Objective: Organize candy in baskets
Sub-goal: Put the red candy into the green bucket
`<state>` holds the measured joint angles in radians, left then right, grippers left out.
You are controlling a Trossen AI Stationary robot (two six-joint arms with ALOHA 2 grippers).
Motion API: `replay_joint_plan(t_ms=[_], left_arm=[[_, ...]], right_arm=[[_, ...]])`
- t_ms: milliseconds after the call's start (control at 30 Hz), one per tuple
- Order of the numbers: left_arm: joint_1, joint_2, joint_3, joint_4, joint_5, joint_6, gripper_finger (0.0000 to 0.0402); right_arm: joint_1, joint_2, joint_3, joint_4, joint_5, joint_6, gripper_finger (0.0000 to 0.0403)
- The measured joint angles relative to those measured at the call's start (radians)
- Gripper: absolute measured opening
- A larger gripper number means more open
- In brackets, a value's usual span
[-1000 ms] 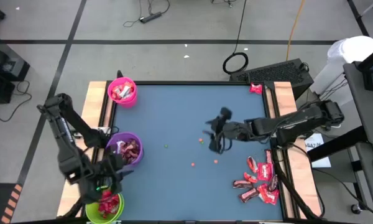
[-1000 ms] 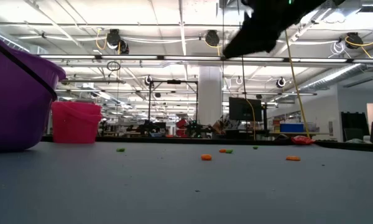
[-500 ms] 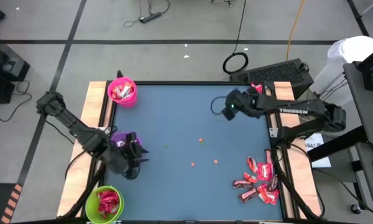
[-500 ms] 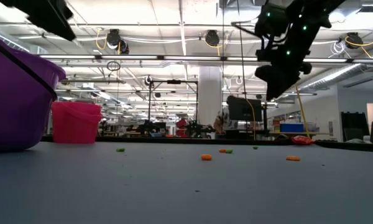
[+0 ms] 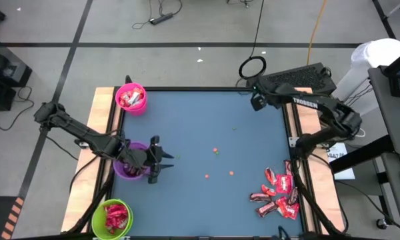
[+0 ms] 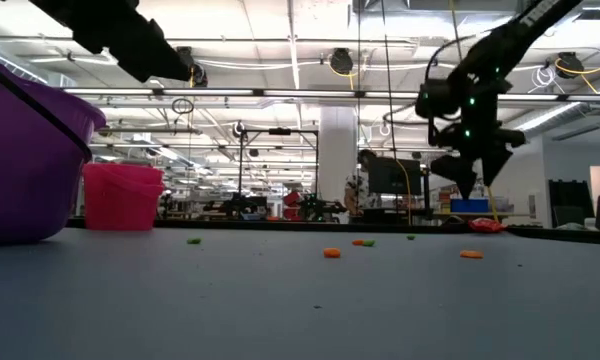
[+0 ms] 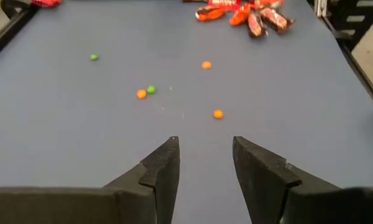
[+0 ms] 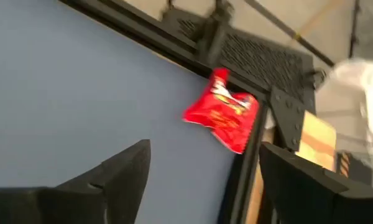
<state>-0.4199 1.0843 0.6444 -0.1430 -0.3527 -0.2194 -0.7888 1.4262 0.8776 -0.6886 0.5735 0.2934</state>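
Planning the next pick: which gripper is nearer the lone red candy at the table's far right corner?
Right. The right gripper hangs just beside the red candy, jaws open toward it. The left gripper is across the table, by the purple basket.

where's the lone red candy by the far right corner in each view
high view: lone red candy not visible, hidden under the right gripper.
low view: far right, on the table's far edge.
left wrist view: top left corner.
right wrist view: centre.
Shared landmark: the black table frame.
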Motion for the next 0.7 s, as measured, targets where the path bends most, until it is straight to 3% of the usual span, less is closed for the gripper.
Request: replay_joint_plan(t_ms=[167,267,367,700], left_arm=[[0.008,0.0,-0.001,0.011,-0.034,0.001,0.0155],[0.008,0.0,-0.001,0.011,-0.043,0.0,0.0155],[0.008,0.0,-0.002,0.013,-0.045,0.001,0.0155],[0.008,0.0,-0.002,0.015,-0.081,0.023,0.0155]], right_arm=[[-0.11,0.086,0.0,0.044,-0.004,-0.028,0.0296],[-0.155,0.13,0.008,0.097,-0.075,-0.047,0.0289],[-0.175,0.173,0.064,0.097,-0.077,-0.05,0.0278],[-0.273,0.414,0.284,-0.083,-0.134,-0.012,0.0256]])
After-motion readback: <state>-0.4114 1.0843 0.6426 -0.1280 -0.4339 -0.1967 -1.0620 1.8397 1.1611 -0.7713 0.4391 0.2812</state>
